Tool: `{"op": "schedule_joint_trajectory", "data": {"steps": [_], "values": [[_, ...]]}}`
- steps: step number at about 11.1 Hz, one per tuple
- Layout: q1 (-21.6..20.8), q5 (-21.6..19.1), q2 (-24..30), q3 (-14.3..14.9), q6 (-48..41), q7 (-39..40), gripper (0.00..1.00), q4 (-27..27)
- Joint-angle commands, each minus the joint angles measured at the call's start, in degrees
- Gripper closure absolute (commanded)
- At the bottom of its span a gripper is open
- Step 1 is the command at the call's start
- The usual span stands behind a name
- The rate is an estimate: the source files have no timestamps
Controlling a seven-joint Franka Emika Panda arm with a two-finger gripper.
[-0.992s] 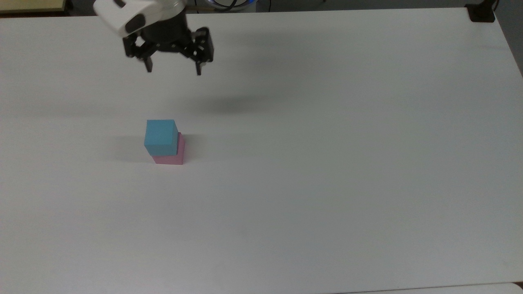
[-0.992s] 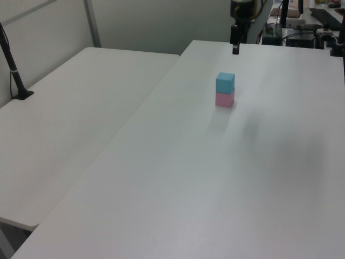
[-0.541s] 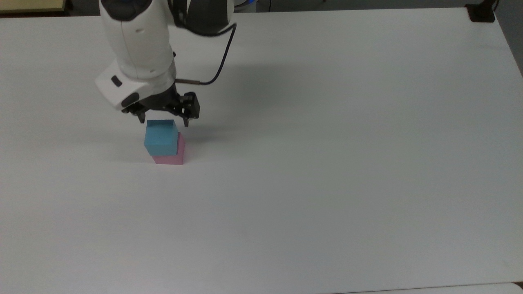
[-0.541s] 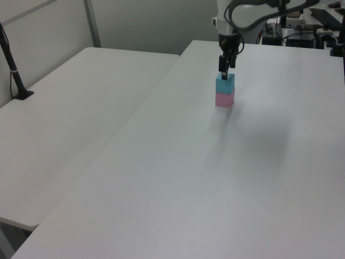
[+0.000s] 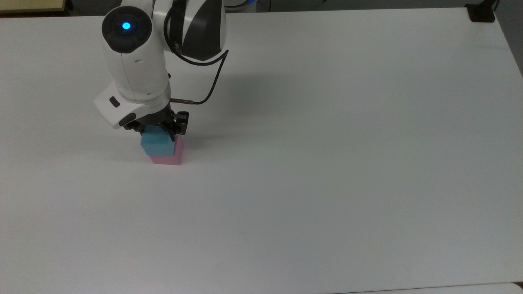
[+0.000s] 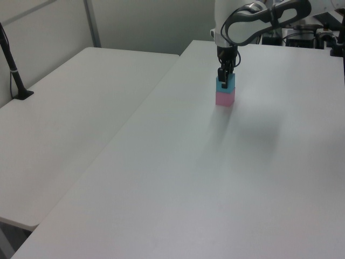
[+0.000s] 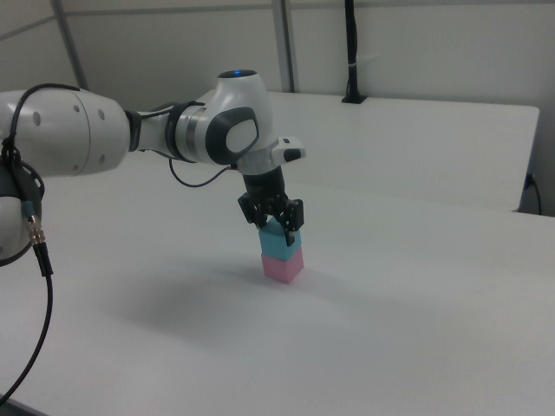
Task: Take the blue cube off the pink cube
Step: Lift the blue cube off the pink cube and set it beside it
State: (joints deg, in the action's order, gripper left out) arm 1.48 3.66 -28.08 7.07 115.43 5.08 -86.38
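White table [image 5: 327, 163] – open room around blue cube [image 5: 157, 143].

There are 2 cubes: 1 blue cube [image 5: 157, 143] and 1 pink cube [image 5: 168, 157]; also 1 claw [image 5: 157, 127] and 2 benches [image 6: 75, 124].

Pink cube [image 5: 169, 157] on white table [image 5: 327, 163].
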Motion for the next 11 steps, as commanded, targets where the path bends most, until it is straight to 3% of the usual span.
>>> {"op": "schedule_joint_trajectory", "data": {"steps": [1,6,8,9,11], "values": [[-1.39,0.56,1.88,-0.39,-0.02,0.37,0.74,-0.98],[-14.73,0.65,1.54,-0.30,-1.00,-11.21,0.69,-2.55],[-17.56,0.65,-0.65,-0.39,1.80,-15.43,0.57,-2.56],[-18.44,0.74,-1.88,-0.30,2.78,-16.93,0.46,-2.56],[-18.54,0.74,-1.11,-0.30,1.83,-16.95,0.00,-2.39]]}}
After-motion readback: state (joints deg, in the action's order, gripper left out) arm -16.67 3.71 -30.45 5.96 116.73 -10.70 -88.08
